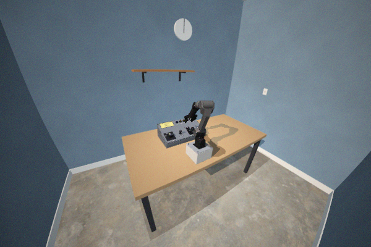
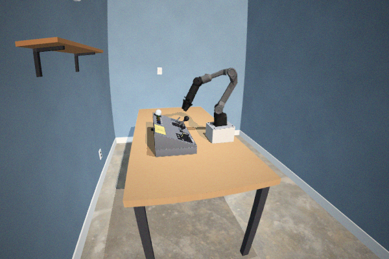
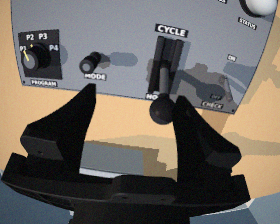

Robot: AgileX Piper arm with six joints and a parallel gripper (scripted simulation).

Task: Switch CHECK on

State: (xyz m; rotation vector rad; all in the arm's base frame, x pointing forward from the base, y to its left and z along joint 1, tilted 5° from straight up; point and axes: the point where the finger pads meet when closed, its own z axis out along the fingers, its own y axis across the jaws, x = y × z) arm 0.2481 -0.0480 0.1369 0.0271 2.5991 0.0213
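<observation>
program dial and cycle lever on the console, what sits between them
One small dark knob, the mode control, sits between the program dial and cycle lever; wrist view shows it.
</observation>
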